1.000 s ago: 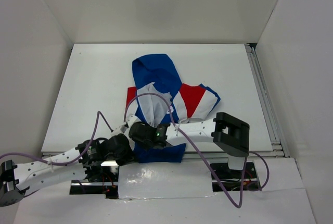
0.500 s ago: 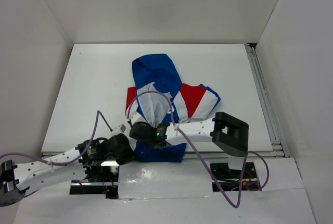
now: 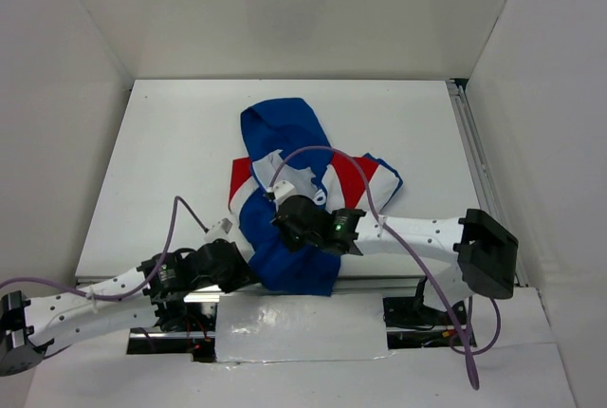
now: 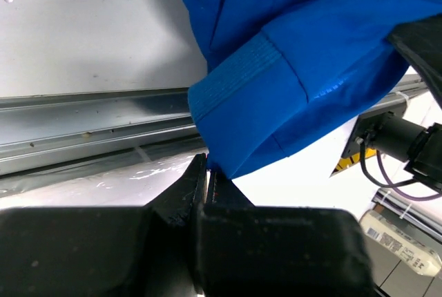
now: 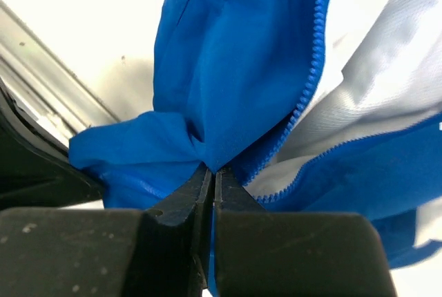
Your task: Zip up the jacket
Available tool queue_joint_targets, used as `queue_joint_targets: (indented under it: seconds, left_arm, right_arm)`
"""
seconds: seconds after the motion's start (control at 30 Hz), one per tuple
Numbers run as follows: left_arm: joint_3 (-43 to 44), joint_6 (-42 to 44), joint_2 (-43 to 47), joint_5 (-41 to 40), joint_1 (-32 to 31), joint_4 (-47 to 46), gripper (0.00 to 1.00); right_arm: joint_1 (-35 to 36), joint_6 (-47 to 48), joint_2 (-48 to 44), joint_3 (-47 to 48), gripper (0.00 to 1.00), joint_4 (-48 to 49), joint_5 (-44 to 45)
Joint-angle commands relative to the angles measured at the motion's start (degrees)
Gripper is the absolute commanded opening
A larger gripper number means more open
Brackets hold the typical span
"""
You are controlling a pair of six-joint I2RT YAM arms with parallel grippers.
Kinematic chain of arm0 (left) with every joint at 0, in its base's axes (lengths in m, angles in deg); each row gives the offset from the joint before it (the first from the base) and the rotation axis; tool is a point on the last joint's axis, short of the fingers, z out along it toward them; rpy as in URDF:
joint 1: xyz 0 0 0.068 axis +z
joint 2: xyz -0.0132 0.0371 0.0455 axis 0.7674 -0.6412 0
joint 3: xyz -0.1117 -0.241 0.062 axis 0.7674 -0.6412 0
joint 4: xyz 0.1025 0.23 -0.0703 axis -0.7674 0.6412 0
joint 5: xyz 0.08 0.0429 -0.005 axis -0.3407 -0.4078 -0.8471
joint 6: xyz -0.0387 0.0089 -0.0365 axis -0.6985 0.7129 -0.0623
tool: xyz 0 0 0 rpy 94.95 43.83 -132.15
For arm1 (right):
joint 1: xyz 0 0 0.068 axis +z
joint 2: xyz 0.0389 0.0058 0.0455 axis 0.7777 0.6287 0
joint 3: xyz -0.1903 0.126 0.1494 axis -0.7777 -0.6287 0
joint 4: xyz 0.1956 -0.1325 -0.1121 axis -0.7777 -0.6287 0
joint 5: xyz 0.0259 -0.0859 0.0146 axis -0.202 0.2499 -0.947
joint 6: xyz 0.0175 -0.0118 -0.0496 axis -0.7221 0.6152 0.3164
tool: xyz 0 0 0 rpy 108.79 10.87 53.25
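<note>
Since a second ago the right arm has swung out and reached farther beyond the silver metal rail point(image 4: 83, 100) at the white tabletop's point(image 3: 161, 142) near edge, and the right hand point(image 5: 210, 169), then half open, has clamped shut. A small royal-blue hooded fabric jacket point(image 3: 294, 270) with red-and-white panels lies just beyond the rail, its hem draped over the rail and its hood point(image 3: 280, 128) at the end farthest from it. The left hand point(image 4: 207, 173), fingers pressed together, pinches the hem's corner right at the rail. The right hand pinches blue cloth beside the blue zipper point(image 5: 314, 69), a little beyond the rail; whether the slider itself is caught cannot be seen. Pale grey lining point(image 5: 359, 103) shows between the zipper's edges, so the front is open above the grip. The zipper's long axis runs away from the rail toward the hood, so the coming pull likely goes that way, away from the anchoring left hand.
</note>
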Motion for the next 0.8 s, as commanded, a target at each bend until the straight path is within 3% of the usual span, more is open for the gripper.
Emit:
queue_joint_targets:
  seconds: [0.0,0.2,0.4,0.67,0.73,0.77]
  left_arm:
    - [0.4,1.7,-1.3,1.7,-0.3,6.0,0.0]
    - [0.6,1.8,-1.8,1.3,-0.3,5.9,0.0]
    - [1.4,2.1,-3.1,1.1,-0.3,5.9,0.0]
    - [1.3,2.2,-3.5,1.4,-0.3,5.3,0.0]
    - [1.1,2.1,-3.2,1.5,-0.3,5.4,0.0]
    - [1.1,2.1,-3.1,1.4,-0.3,5.4,0.0]
  right_arm:
    - [-3.3,2.2,-1.7,-2.6,0.06,6.3,-6.8]
    - [-3.5,0.5,2.5,-2.6,0.15,6.3,-10.1]
    - [-3.5,-0.2,2.4,-3.7,0.31,7.8,-10.5]
    - [-3.4,-0.2,2.9,-4.2,0.23,8.8,-10.0]
    - [-3.4,0.0,3.1,-4.0,0.15,9.0,-10.5]
    - [-3.4,0.2,2.9,-4.1,0.05,9.4,-11.3]
